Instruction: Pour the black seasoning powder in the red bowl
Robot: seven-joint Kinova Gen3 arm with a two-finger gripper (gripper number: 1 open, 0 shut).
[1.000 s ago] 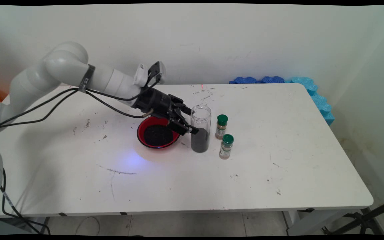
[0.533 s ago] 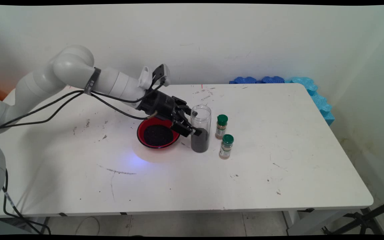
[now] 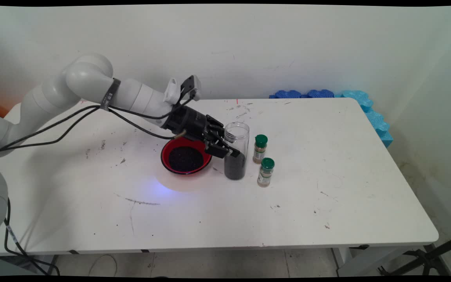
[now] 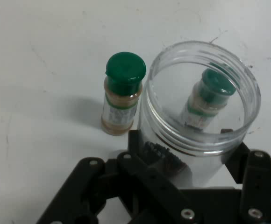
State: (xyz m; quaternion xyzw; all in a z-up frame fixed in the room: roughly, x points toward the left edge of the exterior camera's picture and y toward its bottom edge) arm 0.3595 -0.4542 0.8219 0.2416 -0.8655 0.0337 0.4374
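At the left of the main view the white robot arm [image 3: 92, 84] slants down from the upper left toward the middle of the white table [image 3: 327, 203], black cables [image 3: 53, 131] drooping beneath it. Just left of centre sits a round red bowl [image 3: 186, 158] filled with dark granules, its upper right rim covered by the wrist. The black two-finger gripper [image 3: 225, 147] reaches over that rim to a tall clear plastic jar [image 3: 236, 150], open at the top and dark with the same granules in its lower half. In the hand view the fingers [image 4: 147, 154] stand apart on either side of the jar [image 4: 198, 112], one at its left wall and one at its right; whether they press it cannot be told. Right of the jar stand two small spice bottles with green caps: one [image 3: 260, 149] just beside it, the other [image 3: 266, 172] lower and a little further right. Blue foam pieces [image 3: 366, 107] line the table's upper right edge.
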